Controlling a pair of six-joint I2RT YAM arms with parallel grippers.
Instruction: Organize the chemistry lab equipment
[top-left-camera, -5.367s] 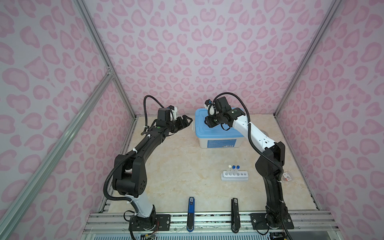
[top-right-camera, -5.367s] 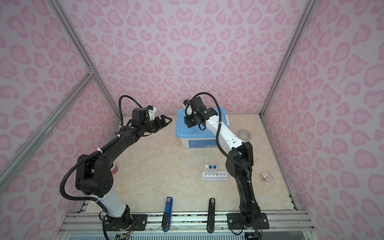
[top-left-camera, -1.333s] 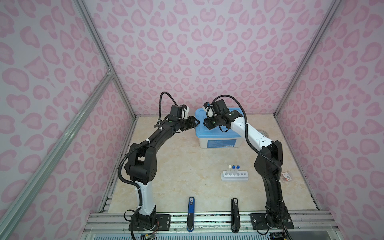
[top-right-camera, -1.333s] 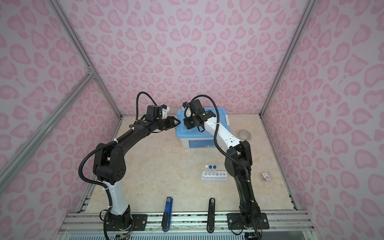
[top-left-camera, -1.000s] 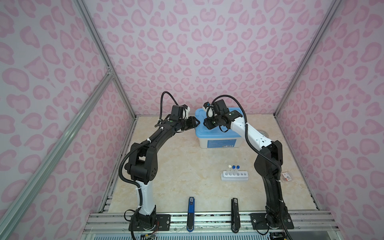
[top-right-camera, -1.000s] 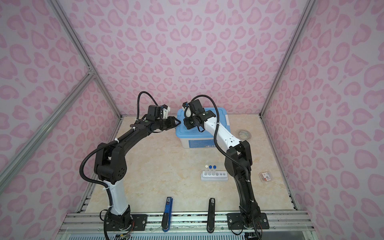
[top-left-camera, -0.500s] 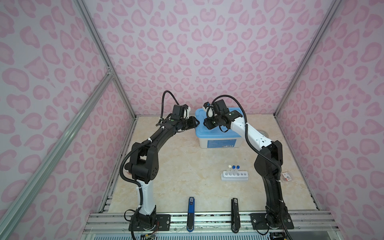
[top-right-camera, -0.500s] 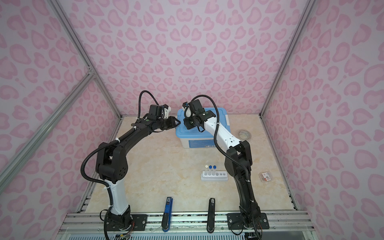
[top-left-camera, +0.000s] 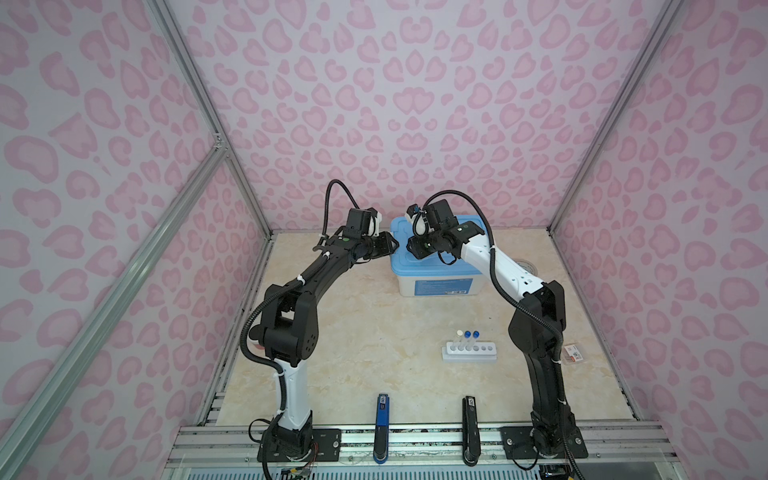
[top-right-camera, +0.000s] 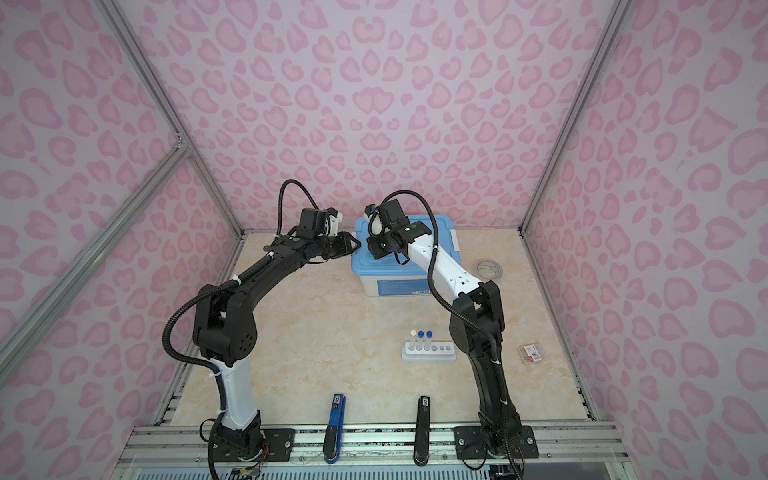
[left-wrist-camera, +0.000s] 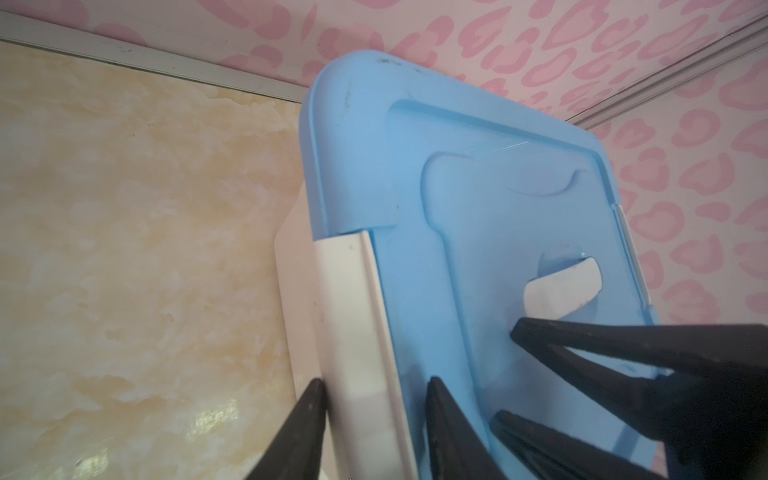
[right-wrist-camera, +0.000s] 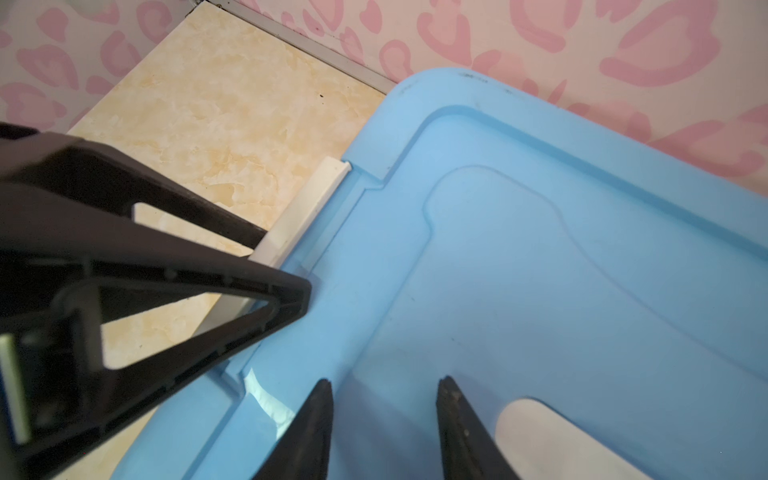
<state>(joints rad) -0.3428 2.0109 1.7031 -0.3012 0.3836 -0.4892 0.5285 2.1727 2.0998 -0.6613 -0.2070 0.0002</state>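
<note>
1. The left gripper (left-wrist-camera: 374, 380) has its jaws apart astride the white latch (left-wrist-camera: 353, 316) on the side of the blue lid (left-wrist-camera: 478, 232). The outer finger lies against the latch's outer face, and a strip of lid shows between the latch and the inner finger (so no clamp can be seen).
2. The right gripper (right-wrist-camera: 385, 380) is spread too, tips down at the lid with only blue plastic between them. The white handle (right-wrist-camera: 552, 436) in the lid's recess lies just beside one finger.
3. Both grippers crowd the same end of the lid, near each other but apart in both top views.
4. The lid sits closed on the box (top-left-camera: 440, 286) at the back of the table (top-left-camera: 353, 353).
5. The white rack (top-left-camera: 469, 353) stands well apart from the box, nearer the front beside the right arm. Three tubes (top-left-camera: 468, 335) stand upright in its left holes, one white-capped and two blue-capped.
6. A tape roll (top-right-camera: 489, 269) lies right of the box, and a small packet (top-right-camera: 531, 353) lies near the right wall.
</note>
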